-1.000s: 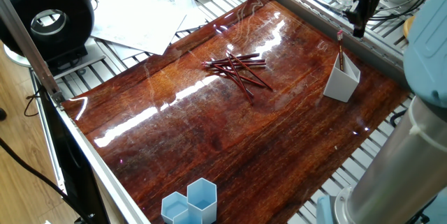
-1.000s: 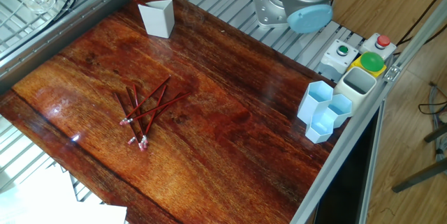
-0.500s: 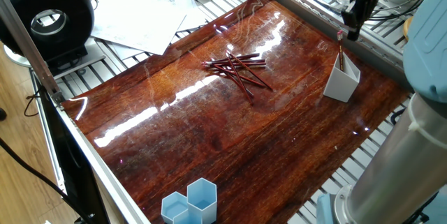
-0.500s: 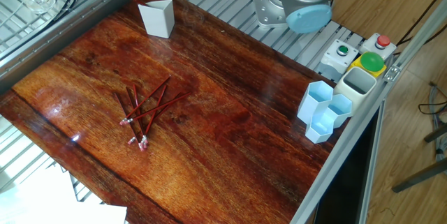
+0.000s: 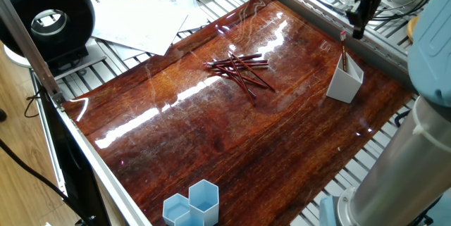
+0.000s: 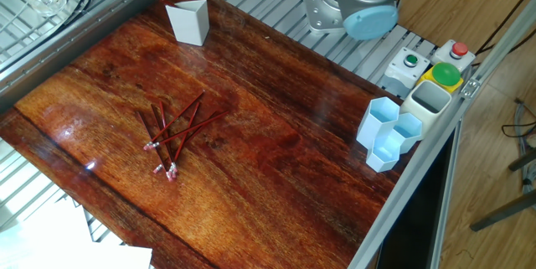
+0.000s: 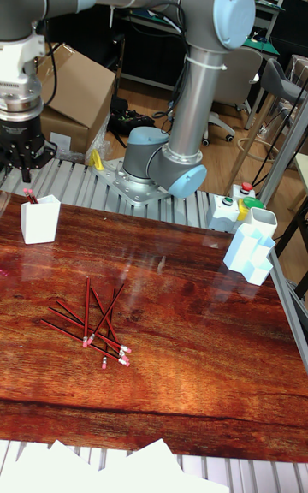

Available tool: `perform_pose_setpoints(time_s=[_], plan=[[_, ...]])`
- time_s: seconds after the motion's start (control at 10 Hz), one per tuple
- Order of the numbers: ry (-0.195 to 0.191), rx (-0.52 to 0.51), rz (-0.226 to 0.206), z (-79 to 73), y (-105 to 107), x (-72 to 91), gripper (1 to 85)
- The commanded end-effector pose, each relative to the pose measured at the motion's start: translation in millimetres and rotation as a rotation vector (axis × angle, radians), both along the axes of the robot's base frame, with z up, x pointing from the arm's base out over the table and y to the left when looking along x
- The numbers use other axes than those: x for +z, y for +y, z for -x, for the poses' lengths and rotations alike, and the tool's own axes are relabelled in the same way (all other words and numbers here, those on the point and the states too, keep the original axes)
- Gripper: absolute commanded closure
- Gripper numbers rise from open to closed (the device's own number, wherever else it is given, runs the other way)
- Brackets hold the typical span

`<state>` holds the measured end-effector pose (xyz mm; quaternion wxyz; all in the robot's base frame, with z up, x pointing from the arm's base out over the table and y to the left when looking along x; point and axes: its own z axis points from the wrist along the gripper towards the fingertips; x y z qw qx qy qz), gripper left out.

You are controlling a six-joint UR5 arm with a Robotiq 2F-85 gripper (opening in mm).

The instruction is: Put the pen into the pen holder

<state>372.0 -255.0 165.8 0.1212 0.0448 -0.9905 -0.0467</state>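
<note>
- The holder [image 7: 39,219] is the white angular cup standing upright on the counter [image 7: 188,356], way over at about 10 o'clock in the tall view, close to the edge.
- One pen [image 7: 30,196] is already in it, leaning, with its pink eraser end poking above the rim. You can see the same eraser tip over the cup in one fixed view too [image 5: 343,36].
- The gripper [image 7: 20,169] hangs right above the holder, apart from it. Its fingers [image 7: 28,173] point straight down shut together, with nothing gripped.
- A loose pile of pens [image 7: 92,322] lies crisscrossed on the wood, about 8 o'clock from the middle of the counter in the tall view, well apart from the holder.
- Blue hex cups [image 7: 250,255] sit at the 3 o'clock edge, with a button box [image 6: 425,64] just beyond them.
- Some papers [image 5: 144,18] lie off the counter at 11 o'clock in one fixed view.
</note>
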Motion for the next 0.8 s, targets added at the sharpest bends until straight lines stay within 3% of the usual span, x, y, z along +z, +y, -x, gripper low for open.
perform_pose_setpoints(time_s=[0.0,0.1,0.2,0.3,0.5,0.7], plan=[[0.099,0.060,0.001,25.7,-5,8.7,84.7],[0.100,0.035,-0.034,25.6,5,9.7,84.7],[0.070,0.012,-0.068,17.7,16,8.3,84.7],[0.036,-0.005,-0.085,11.6,25,-6.2,84.7],[-0.009,-0.018,-0.066,4.0,36,-41.5,84.7],[-0.013,-0.027,-0.038,4.0,39,-57.3,84.7]])
